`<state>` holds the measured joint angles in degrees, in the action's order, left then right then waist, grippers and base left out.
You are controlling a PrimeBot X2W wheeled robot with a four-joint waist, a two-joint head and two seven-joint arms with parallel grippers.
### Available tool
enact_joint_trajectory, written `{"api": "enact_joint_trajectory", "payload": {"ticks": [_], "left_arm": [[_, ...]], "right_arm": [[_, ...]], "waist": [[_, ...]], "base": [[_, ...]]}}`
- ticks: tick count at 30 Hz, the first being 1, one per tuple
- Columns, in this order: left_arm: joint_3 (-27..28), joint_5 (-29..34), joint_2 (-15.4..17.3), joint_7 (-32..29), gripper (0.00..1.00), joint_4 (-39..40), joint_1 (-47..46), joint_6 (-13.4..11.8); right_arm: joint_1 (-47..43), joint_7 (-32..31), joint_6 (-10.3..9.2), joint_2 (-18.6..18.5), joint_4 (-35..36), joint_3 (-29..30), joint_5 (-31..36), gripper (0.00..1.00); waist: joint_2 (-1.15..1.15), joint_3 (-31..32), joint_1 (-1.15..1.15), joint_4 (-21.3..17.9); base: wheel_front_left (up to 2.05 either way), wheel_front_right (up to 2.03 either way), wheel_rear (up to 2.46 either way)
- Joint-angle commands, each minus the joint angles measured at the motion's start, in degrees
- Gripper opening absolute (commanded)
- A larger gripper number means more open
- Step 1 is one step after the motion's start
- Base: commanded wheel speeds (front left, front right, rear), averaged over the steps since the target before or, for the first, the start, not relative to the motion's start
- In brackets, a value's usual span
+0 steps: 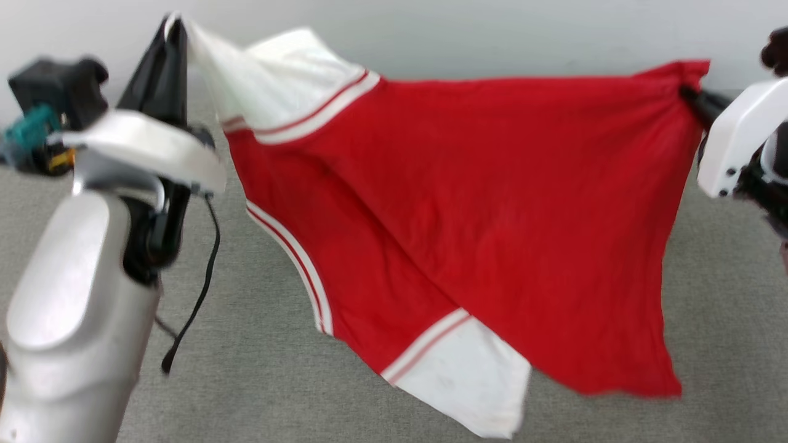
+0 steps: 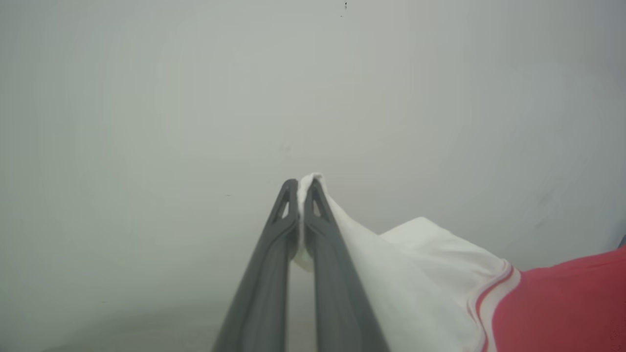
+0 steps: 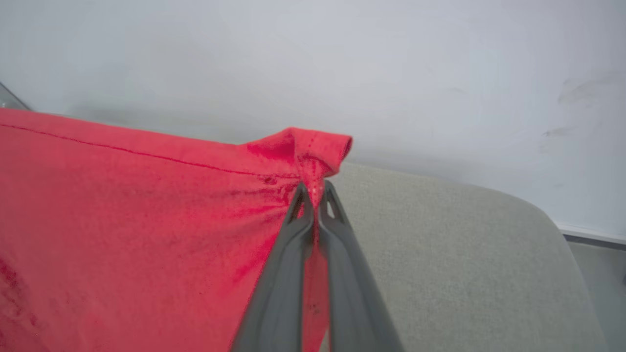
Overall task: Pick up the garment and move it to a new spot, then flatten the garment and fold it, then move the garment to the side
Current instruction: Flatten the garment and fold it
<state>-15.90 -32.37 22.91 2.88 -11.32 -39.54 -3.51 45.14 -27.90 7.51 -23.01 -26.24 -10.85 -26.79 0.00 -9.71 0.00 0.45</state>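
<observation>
Head view: the garment [image 1: 492, 215] hangs stretched across the middle of the frame above the grey surface [image 1: 265, 375]. The left gripper [image 1: 175, 24] pinches a white sleeve at upper left, and the right gripper [image 1: 686, 92] pinches a red corner at the right edge.

Left wrist view: the fingers [image 2: 323, 244] are clamped on the white sleeve, and the cloth trails to the lower right.

Right wrist view: the fingers [image 3: 288, 274] are closed on a bunched red corner at centre, and the cloth spreads left.

The left gripper [image 2: 301, 188] pinches the white sleeve edge of the garment [image 2: 440, 283] between its two closed dark fingers [image 2: 332, 274]; striped trim and red cloth trail off rightward against a pale wall [image 2: 146, 98]
</observation>
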Motion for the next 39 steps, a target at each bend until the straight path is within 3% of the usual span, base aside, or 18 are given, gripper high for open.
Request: {"api": "enact_joint_trajectory", "payload": {"ticks": [1,10,24,32,39], "left_arm": [[0.17,0.13,-0.22,0.36,0.0,-0.9,-1.75,0.19],[-0.23,3.11,-0.29,3.14,0.0,-14.37,-23.96,2.98],[0.82,6.48,1.66,5.43,0.0,-20.11,-52.13,4.01],[0.52,6.31,1.55,6.46,0.0,-23.26,-57.31,4.7],[0.81,5.29,1.07,8.77,0.0,-27.23,-55.15,5.42]], "right_arm": [[1.33,0.96,-0.04,0.21,-0.21,0.26,0.56,0.0],[15.16,9.99,-0.04,0.85,-3.12,3.94,5.16,0.0],[35.63,21.25,-0.05,-0.04,-3.43,5.54,7.01,0.0],[42.8,24.3,-0.05,1.51,-7.3,3.75,6.04,0.0],[43.81,26.85,-0.05,2.17,-11.28,-0.16,4.09,0.0]], "waist": [[0.0,0.06,0.0,-0.35],[0.0,-5.04,0.0,-2.58],[0.0,-21.79,0.0,-4.22],[0.0,-29.46,0.0,-4.59],[0.0,-32.6,0.0,-4.6]], "base": [[0.0,0.0,0.0],[0.0,0.0,0.0],[0.0,0.0,0.0],[0.0,0.0,0.0],[0.0,0.0,0.0]]}}
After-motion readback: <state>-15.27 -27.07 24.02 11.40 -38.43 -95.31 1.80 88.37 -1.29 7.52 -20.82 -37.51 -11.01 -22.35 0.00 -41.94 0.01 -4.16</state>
